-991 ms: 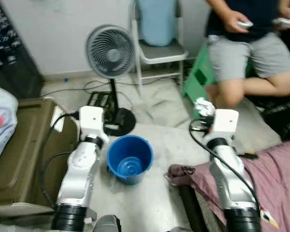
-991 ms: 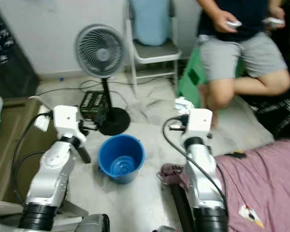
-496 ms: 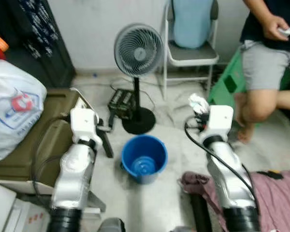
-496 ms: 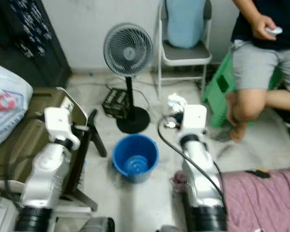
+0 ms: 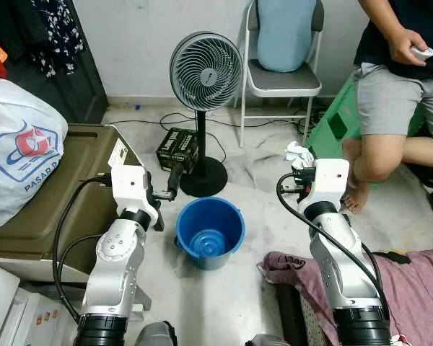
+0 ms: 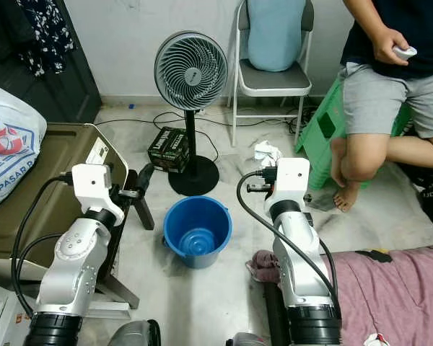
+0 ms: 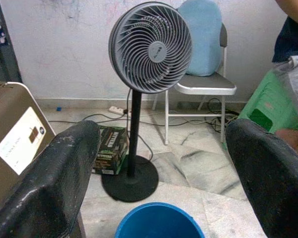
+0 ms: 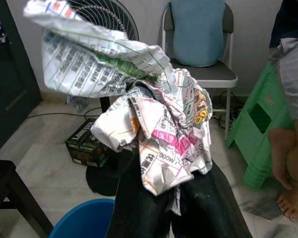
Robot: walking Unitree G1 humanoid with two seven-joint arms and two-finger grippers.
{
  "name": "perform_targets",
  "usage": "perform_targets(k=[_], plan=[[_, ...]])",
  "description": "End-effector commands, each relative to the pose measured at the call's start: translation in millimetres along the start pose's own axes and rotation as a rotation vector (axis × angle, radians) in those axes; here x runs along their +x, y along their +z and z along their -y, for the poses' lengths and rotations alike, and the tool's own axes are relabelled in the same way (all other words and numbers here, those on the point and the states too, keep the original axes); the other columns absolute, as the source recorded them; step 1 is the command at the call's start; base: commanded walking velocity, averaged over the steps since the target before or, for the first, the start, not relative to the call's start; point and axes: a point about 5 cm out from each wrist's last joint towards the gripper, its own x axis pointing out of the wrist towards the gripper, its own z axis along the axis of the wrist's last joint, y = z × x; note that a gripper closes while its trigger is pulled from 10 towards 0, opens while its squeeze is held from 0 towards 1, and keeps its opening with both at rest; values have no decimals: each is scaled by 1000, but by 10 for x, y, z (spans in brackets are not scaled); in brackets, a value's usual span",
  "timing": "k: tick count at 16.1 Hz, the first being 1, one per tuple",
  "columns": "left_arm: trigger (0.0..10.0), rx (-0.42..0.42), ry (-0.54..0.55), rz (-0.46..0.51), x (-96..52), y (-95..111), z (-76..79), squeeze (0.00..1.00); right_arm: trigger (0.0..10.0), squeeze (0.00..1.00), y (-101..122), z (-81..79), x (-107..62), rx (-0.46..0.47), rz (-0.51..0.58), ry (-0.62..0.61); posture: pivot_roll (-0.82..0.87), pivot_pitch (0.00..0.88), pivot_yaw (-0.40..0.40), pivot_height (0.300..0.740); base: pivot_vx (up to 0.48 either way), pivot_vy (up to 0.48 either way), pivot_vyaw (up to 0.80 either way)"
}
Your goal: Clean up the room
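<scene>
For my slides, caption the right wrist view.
Right gripper clamps crumpled printed paper to the right of the blue bucket.

Two silver arms with smooth rounded casings, each rising from a ribbed black collar at the base and ending in a white box-shaped wrist block above a black ring joint. A black cable loops out from the side of each wrist block and runs back down along the arm. Left gripper (image 7: pixel 159 173): two long black fingers (image 7: pixel 52 183) with broad, rounded, matte pads, scuffed and flecked with pale dust; right gripper (image 8: pixel 176 198): two like black fingers (image 8: pixel 139 203), dark, smooth and rounded at the base.
</scene>
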Motion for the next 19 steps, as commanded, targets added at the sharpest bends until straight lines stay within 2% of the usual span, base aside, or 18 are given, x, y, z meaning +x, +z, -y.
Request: perform_targets(k=[1, 19], plan=[[10000, 0, -5, 4, -18, 21, 2, 0, 10000, 0, 17, -5, 16, -4, -4, 9, -75, 58, -36, 740, 334, 0, 0], [10000, -4, 2, 15, -26, 39, -2, 0, 10000, 0, 29, -58, 51, -14, -2, 40, -65, 44, -48, 740, 336, 0, 0]])
